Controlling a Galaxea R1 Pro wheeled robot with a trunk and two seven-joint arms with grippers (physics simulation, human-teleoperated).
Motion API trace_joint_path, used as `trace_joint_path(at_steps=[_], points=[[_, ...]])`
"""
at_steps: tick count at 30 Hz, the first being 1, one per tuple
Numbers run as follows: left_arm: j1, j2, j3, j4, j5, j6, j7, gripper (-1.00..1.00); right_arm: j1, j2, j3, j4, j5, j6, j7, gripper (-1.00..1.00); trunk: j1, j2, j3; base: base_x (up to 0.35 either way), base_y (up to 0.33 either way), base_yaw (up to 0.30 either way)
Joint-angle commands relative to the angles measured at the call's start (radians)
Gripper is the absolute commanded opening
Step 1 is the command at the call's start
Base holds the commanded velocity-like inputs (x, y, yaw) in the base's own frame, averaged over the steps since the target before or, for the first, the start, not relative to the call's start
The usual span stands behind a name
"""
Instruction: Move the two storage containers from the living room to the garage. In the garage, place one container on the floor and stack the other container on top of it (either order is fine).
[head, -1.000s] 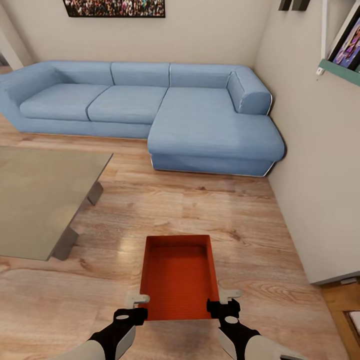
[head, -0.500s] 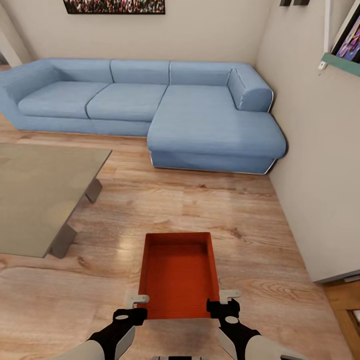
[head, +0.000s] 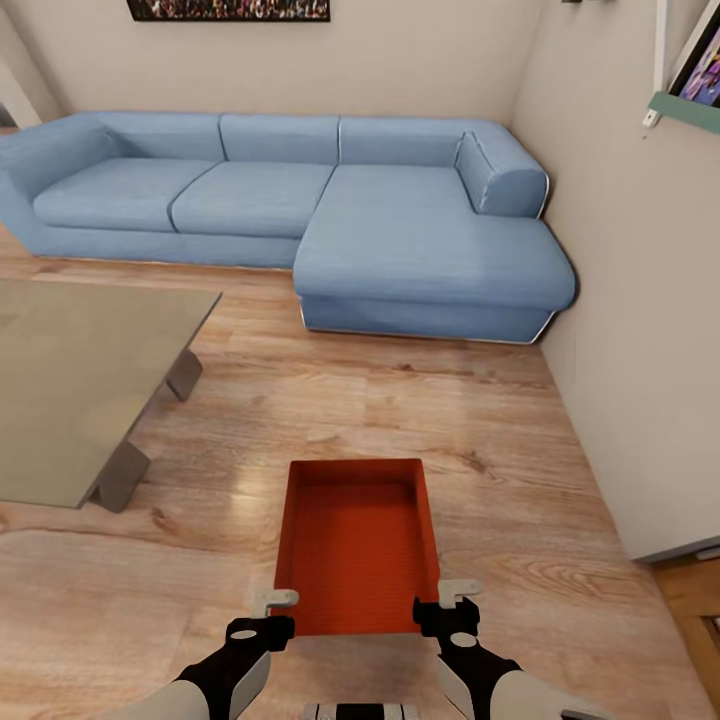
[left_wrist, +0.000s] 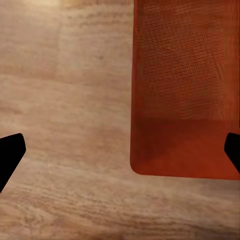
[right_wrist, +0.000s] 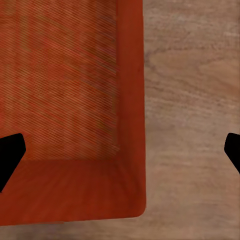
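One red-orange storage container (head: 357, 550) lies open side up on the light wood planks of the living room, just in front of me. My left gripper (head: 270, 612) stands open at its near left corner, my right gripper (head: 450, 605) open at its near right corner. In the left wrist view the container's corner (left_wrist: 185, 100) sits between the widely spread fingertips (left_wrist: 10, 155) of the left gripper (left_wrist: 120, 155). The right wrist view shows the other near corner (right_wrist: 65, 100) between the spread tips of the right gripper (right_wrist: 120, 155). Neither gripper holds anything. The garage is out of view.
A blue sectional sofa (head: 300, 200) runs along the far wall. A low glass-topped coffee table (head: 70, 380) stands at the left. A beige wall (head: 640, 350) closes the right side. Wood floor (head: 480, 420) lies between the sofa and the container.
The whole view has shifted slightly, so sofa, table and container sit a little higher in the picture. Part of my base now shows at the bottom edge. Both grippers remain open.
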Motion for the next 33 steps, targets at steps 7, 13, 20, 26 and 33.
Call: trace_joint_path(at_steps=[7, 13, 20, 26, 33], points=[[0.000, 0.000, -0.009, -0.001, 0.009, 0.003, 0.007, 1.00, -0.001, -0.001, -0.008, 0.001, 0.009, -0.005, -0.002, 1.00, 0.027, -0.049, -0.023, 0.000, 0.000, 0.000], [0.000, 0.000, -0.009, -0.002, 0.009, 0.002, 0.007, 1.00, -0.001, -0.004, -0.008, 0.001, 0.009, -0.015, -0.004, 1.00, 0.050, -0.091, -0.041, 0.000, 0.000, 0.000], [0.000, 0.000, -0.008, -0.002, 0.009, -0.005, 0.008, 1.00, 0.000, -0.006, -0.008, 0.001, 0.009, -0.033, -0.004, 1.00, 0.054, -0.098, -0.045, 0.000, 0.000, 0.000], [0.000, 0.000, -0.007, 0.007, 0.010, -0.040, 0.009, 1.00, -0.001, -0.007, -0.008, 0.001, 0.009, -0.035, -0.004, 1.00, 0.054, -0.098, -0.045, 0.000, 0.000, 0.000], [0.000, 0.000, -0.007, 0.009, 0.010, -0.043, 0.009, 1.00, -0.001, -0.009, -0.008, 0.001, 0.009, -0.035, -0.004, 1.00, 0.054, -0.098, -0.045, 0.000, 0.000, 0.000]])
